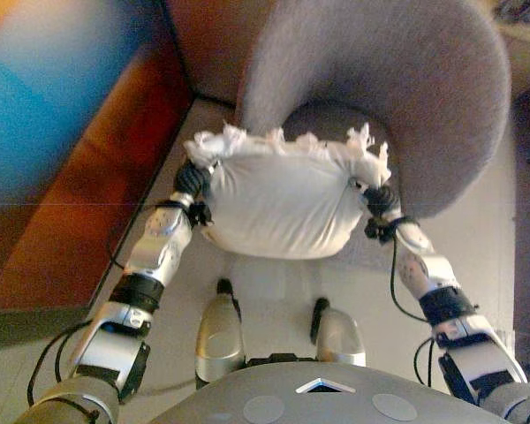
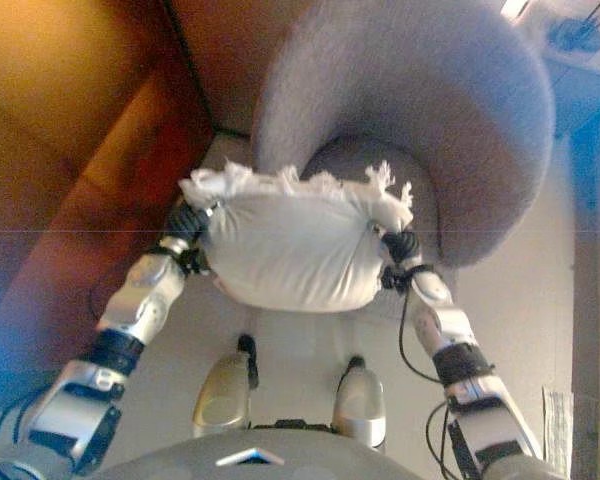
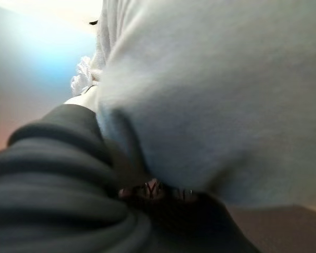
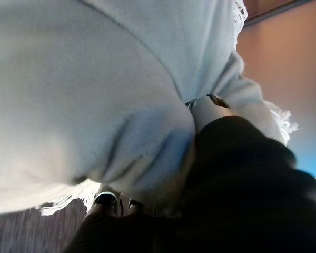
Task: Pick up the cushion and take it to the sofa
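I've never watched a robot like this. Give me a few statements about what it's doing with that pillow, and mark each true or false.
1. The white fringed fabric cushion is held between both hands, the left hand at one end and the right hand at the other. True.
2. The cushion lies flat on the floor. False: it is held up in front of the robot, above the pale floor.
3. A grey upholstered curved-back armchair stands just beyond the cushion. True.
4. The cushion is plain red with smooth edges. False: it is white, with a tasselled fringe along its far edge.
5. Only the right hand touches the cushion. False: each hand presses on its own end.
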Motion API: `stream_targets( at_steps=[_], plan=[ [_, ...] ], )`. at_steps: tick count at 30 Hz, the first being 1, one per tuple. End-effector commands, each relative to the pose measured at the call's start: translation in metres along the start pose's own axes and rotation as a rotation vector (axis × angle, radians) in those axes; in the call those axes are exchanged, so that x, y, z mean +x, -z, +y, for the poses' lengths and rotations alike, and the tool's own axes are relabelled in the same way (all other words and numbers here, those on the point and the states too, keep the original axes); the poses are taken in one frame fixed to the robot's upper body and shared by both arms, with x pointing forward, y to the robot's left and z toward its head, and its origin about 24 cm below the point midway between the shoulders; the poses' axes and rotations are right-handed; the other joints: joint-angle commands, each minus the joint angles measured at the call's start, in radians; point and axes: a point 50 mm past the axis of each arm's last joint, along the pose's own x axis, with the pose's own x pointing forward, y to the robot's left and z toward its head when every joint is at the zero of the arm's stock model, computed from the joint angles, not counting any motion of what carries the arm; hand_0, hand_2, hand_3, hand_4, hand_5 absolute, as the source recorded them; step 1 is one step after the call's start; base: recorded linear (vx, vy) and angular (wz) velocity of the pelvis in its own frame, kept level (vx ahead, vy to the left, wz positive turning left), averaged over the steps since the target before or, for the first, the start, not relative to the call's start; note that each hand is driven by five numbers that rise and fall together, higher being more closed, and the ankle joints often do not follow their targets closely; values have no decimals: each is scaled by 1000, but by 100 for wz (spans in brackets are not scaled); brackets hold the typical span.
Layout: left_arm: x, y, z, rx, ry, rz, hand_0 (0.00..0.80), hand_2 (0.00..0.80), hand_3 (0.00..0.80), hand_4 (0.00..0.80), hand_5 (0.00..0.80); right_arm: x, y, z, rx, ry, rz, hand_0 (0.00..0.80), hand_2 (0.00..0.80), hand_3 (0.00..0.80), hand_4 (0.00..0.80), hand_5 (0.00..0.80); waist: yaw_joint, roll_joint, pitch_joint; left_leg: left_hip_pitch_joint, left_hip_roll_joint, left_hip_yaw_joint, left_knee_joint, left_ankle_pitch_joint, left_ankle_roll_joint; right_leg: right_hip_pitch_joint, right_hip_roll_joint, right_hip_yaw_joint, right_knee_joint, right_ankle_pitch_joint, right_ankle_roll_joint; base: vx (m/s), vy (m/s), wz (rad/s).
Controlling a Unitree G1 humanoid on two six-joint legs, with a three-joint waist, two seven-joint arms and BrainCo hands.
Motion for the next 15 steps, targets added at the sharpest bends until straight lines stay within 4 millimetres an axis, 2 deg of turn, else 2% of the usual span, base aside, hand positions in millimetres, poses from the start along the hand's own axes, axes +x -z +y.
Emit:
stream_targets(
  at_steps=[1,4,8,15],
  plan=[
    [14,-49,-36,-18,130,-201,800,800,800,800,800,15,-77,24,119,-75,-330,800,800,800,800,800,25,-29,-1,-31,69,-53,20,-9,-80,1,-65,39,-98,122,49,-147,-56,-1],
    [21,-67,-43,-9,145,-250,800,800,800,800,800,22,-101,29,105,-88,-383,800,800,800,800,800,27,-35,22,-93,69,-67,36,-1,-92,-23,-69,30,-119,133,53,-133,-2,-5],
    [26,-76,-50,-22,157,-257,800,800,800,800,800,28,-116,26,105,-71,-402,800,800,800,800,800,26,-39,27,-135,75,-73,83,-14,-100,-35,-74,26,-110,126,53,-37,32,1],
    [30,-80,-65,35,222,-226,800,800,800,800,800,32,-117,6,109,13,-372,800,800,800,800,800,28,-61,3,-134,88,-56,100,-25,-104,24,-74,8,-149,124,63,46,-27,3]
  ],
)
